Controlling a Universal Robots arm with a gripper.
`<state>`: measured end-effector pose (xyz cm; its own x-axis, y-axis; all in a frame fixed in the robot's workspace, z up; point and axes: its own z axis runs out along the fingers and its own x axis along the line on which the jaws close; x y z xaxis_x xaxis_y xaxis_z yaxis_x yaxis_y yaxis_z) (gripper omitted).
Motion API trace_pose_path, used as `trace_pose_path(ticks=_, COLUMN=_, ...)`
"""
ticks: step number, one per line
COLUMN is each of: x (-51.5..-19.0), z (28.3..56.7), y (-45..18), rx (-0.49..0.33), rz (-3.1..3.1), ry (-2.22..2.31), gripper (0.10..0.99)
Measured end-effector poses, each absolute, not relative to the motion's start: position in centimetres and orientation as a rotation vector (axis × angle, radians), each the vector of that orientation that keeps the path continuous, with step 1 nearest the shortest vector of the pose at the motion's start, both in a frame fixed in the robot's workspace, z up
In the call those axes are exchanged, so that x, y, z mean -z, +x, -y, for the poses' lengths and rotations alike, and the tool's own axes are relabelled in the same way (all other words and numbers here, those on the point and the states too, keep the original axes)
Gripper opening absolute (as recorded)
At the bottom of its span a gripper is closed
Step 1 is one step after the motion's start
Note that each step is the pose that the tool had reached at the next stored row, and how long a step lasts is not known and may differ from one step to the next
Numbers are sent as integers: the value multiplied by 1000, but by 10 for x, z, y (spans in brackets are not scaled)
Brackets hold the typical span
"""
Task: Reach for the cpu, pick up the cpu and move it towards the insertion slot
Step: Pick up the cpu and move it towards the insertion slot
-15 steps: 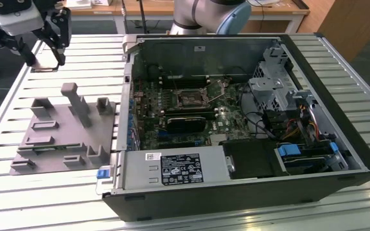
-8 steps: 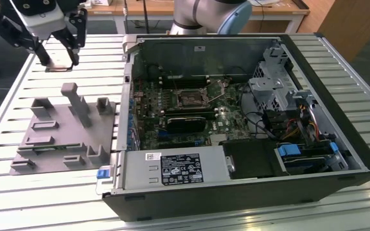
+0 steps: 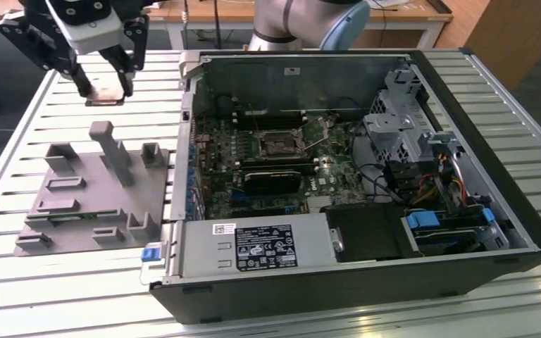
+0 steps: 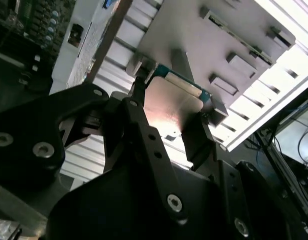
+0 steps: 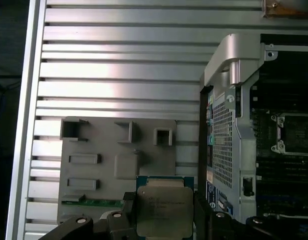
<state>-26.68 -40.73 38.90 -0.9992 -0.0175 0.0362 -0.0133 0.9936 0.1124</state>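
Note:
My gripper (image 3: 104,90) hangs above the slatted table at the exterior view's upper left, shut on the cpu (image 3: 107,94), a small flat square chip. The first wrist view shows the cpu's silvery face (image 5: 162,209) clamped between the two black fingers (image 5: 128,207). In the second wrist view its back (image 4: 171,100) shows between the same fingers, well above the grey tray (image 4: 203,35). The insertion slot (image 3: 278,144), a black socket in a silver frame, lies on the motherboard inside the open case, to the exterior view's right of the gripper. The socket (image 5: 295,132) also shows in the first wrist view.
The grey plastic tray (image 3: 82,190) with upright posts lies on the table under and in front of the gripper. The open computer case (image 3: 458,282) has a raised metal wall (image 3: 188,105) between gripper and socket. A black card (image 3: 268,179), cables and drive cages crowd the interior.

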Motion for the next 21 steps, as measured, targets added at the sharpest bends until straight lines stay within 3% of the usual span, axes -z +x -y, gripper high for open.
trace_pose_path(ticks=21, x=-387, z=407, y=-182, rx=139, rz=3101, ry=22, gripper=545)
